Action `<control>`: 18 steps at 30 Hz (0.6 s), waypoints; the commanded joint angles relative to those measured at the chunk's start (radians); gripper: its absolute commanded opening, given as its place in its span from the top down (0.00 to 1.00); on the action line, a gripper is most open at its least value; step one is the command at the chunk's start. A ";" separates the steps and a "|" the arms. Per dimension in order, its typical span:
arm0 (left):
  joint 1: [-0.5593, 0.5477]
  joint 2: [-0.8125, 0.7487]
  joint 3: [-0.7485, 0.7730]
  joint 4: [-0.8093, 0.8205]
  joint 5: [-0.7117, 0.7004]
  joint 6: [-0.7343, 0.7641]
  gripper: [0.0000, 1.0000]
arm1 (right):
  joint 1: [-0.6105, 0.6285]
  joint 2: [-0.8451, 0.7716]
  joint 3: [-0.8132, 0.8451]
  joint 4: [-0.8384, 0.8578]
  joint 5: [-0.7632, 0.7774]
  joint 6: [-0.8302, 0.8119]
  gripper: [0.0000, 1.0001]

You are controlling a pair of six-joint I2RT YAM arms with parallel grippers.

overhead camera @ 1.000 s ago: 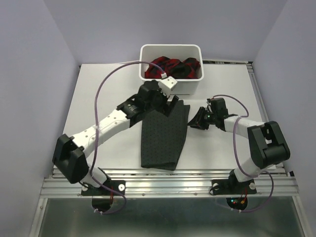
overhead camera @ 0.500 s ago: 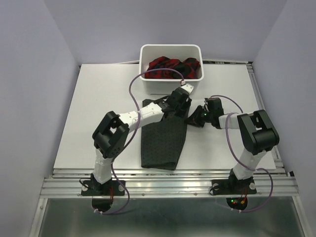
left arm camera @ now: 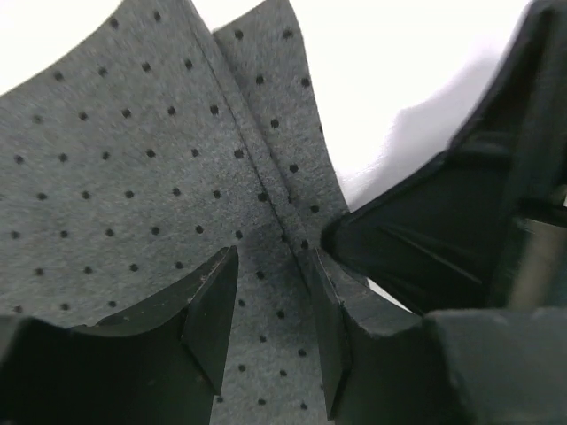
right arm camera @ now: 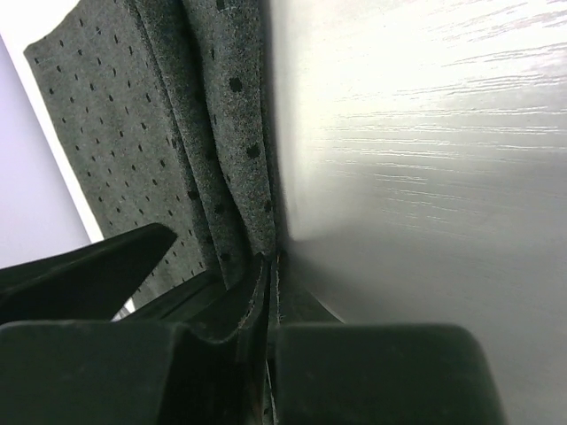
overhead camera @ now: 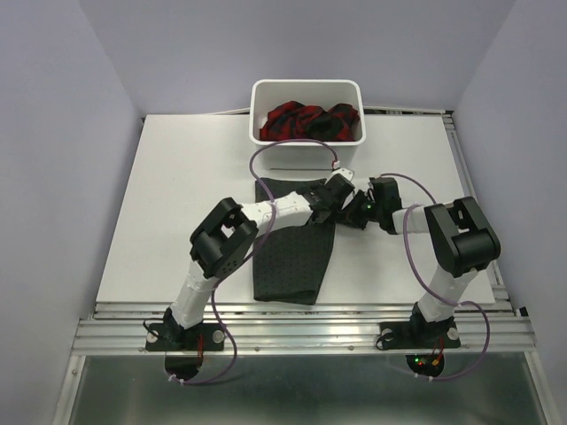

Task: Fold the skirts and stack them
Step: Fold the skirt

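The charcoal grey dotted skirt (overhead camera: 292,243) lies flat, folded lengthwise, on the white table. The red-and-navy plaid skirt (overhead camera: 306,121) lies bunched in the white tub. My left gripper (overhead camera: 339,195) reaches across to the grey skirt's far right corner. In the left wrist view the left gripper (left arm camera: 270,323) is open, its fingers (left arm camera: 211,305) straddling a raised fold of the grey skirt (left arm camera: 133,177). My right gripper (overhead camera: 354,212) is at the same corner. In the right wrist view the right gripper (right arm camera: 270,266) is shut on the edge of the grey skirt (right arm camera: 221,133).
The white tub (overhead camera: 306,88) stands at the back centre of the table (overhead camera: 177,195). The two grippers are almost touching; the right gripper's dark body (left arm camera: 461,221) fills the right of the left wrist view. Purple cables loop over both arms.
My left arm has come down to the skirt's far right corner, beside the right gripper. The right gripper has closed.
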 commanded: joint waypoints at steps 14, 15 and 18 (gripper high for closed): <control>-0.005 0.062 0.120 -0.045 -0.015 -0.065 0.49 | -0.002 0.027 -0.018 0.029 0.036 0.015 0.99; -0.006 0.056 0.108 -0.034 -0.007 -0.065 0.48 | -0.002 0.027 -0.018 0.028 0.036 0.015 0.99; -0.011 0.062 0.111 -0.037 -0.033 -0.060 0.48 | -0.002 0.026 -0.020 0.029 0.039 0.015 0.99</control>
